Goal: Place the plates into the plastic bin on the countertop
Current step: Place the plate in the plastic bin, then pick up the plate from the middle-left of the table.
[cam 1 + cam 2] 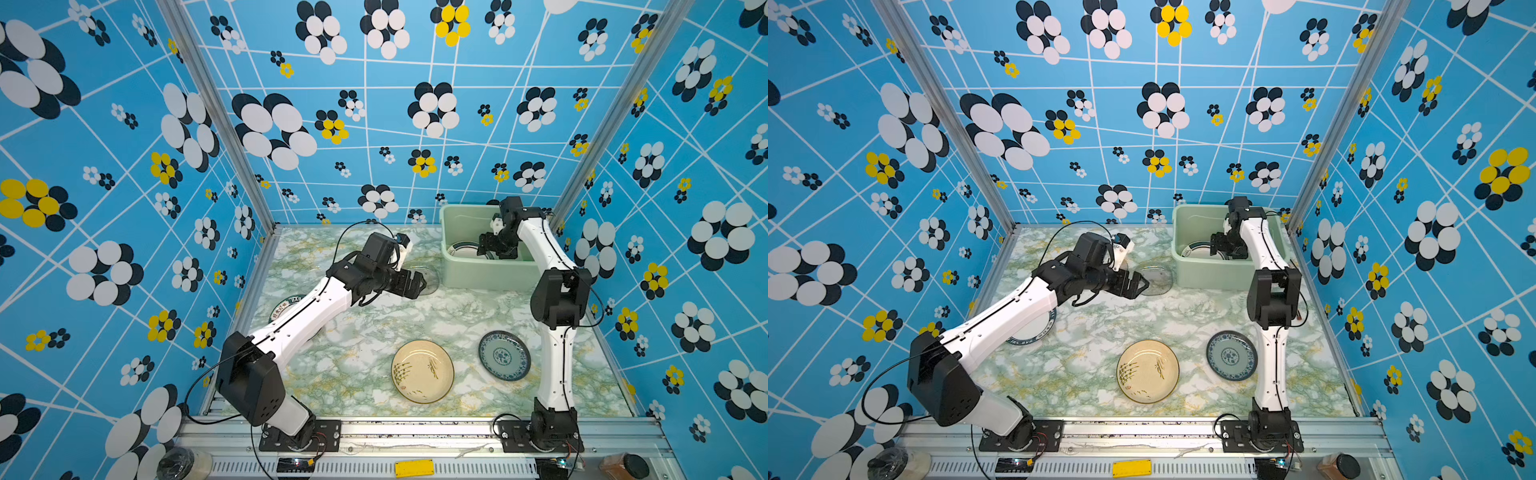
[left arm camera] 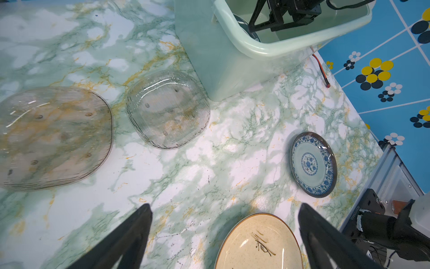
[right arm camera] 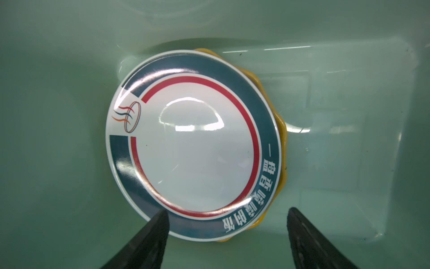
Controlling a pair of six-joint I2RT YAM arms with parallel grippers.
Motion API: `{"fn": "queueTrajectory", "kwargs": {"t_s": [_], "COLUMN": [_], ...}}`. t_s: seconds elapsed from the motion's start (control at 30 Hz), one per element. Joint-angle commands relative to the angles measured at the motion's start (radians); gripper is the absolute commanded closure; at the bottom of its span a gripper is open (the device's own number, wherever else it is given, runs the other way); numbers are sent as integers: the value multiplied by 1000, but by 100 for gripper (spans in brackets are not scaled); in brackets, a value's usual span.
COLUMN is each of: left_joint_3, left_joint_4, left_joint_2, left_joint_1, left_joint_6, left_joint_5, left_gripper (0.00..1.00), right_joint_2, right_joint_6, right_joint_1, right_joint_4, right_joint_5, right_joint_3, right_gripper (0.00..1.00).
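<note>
**A:** Where do we stand?

**B:** Two lie in the plastic bin (image 1: 486, 274). The white dark-rimmed plate (image 3: 193, 144) sits flat atop the yellow scalloped plate (image 3: 280, 130), stacked, we'd judge, so the rest can fit. Our right claw (image 3: 226, 210) hangs just above them, jaws apart, gripping nothing.

**A:** And our left claw (image 2: 224, 206)?

**B:** Wide apart and empty, high over the surface (image 1: 374, 316) beside the clear glass plate (image 2: 167, 109), which lies near the bin's wall. We'd take that as lining up for its rim.

**A:** What waits outside?

**B:** The amber glass plate (image 2: 53, 137), the cream plate (image 1: 422, 371), the blue-white plate (image 1: 504, 355), and another dark-rimmed plate (image 1: 1038, 328), half hidden under our left arm (image 1: 1017, 307).
</note>
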Motion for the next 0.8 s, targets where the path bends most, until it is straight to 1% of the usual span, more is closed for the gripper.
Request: {"fn": "queueTrajectory", "kwargs": {"t_s": [0.0, 0.2, 0.37, 0.47, 0.6, 0.73, 0.77], "left_joint_3": [11, -7, -23, -19, -25, -50, -49], "left_joint_4": [-26, -30, -49, -109, -192, -286, -323], "left_joint_2": [-60, -129, -222, -272, -341, -425, -440], "left_joint_1": [6, 37, 72, 137, 264, 361, 379], "left_joint_6": [26, 28, 16, -38, -157, -271, -280], "left_joint_5": [-55, -108, -190, -200, -143, -161, -163], "left_gripper": [1, 1, 1, 1, 1, 1, 1], "right_joint_2": [0, -26, -103, -186, -298, -435, -477], "right_joint_6": [-8, 17, 58, 93, 172, 271, 306], "right_joint_1": [4, 4, 4, 5, 21, 61, 97], "right_joint_4": [-49, -72, -60, -33, 3, 89, 136], "right_joint_5": [32, -1, -56, -96, -145, -179, -194], "right_joint_3": [31, 94, 150, 155, 123, 1, -53], "right_gripper": [18, 18, 18, 19, 21, 22, 22]}}
